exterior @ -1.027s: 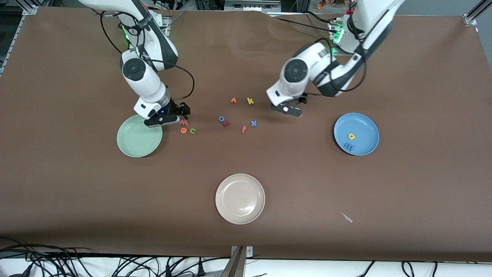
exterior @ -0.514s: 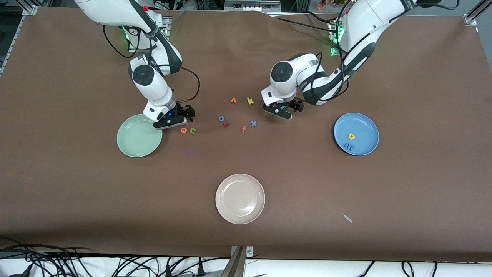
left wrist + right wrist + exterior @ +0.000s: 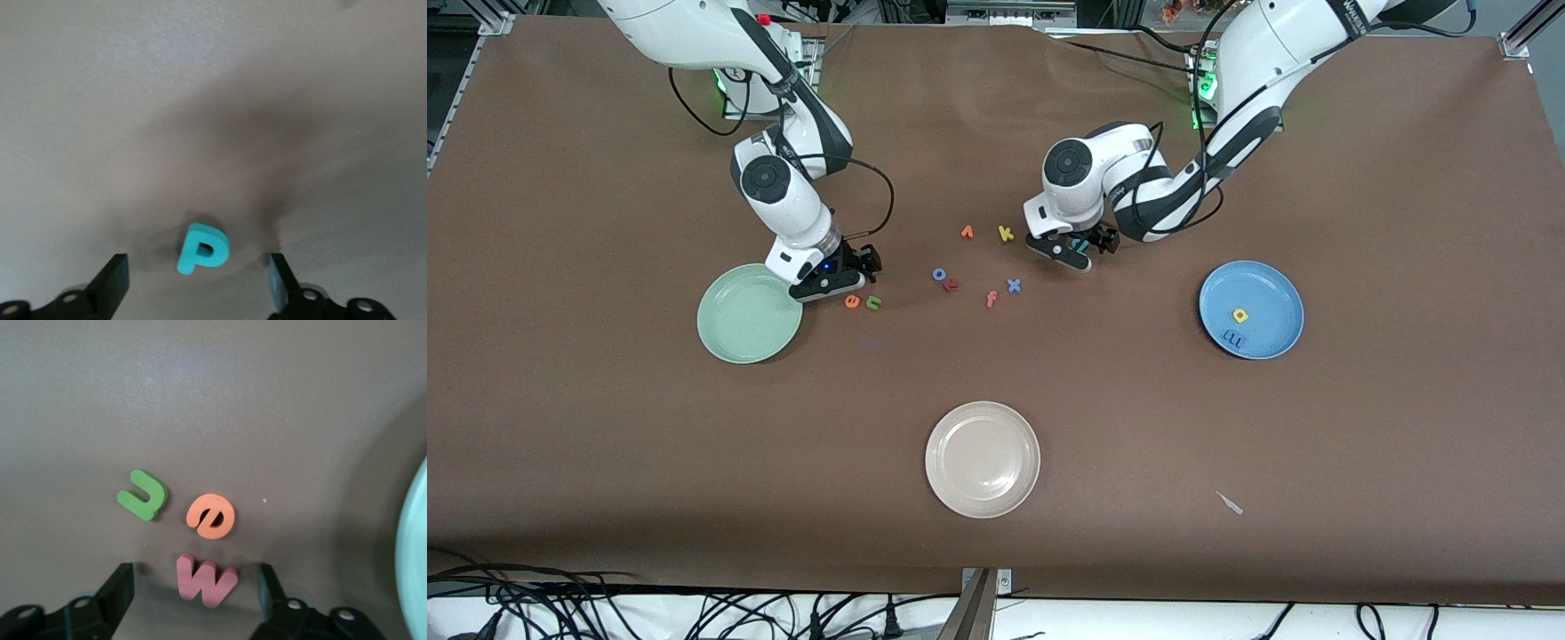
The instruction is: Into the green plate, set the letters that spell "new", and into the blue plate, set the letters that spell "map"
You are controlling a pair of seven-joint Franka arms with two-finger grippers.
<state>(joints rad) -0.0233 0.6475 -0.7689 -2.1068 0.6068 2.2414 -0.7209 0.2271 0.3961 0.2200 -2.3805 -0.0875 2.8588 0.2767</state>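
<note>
Likely featherlight, squashy foam: open left pincer straddles teal p, open right pincer straddles red-pink w; pinch flat edges.

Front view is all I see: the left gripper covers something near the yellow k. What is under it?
Observer: A teal p lies flat on the table between the open jaws of the left gripper, untouched.
Operator: And the right gripper, beside the green plate?
Observer: Its open jaws stand either side of the red-pink w, not touching it.
Operator: Which letter lies closest to that w?
Observer: The orange e; the green n is beside the e.
</note>
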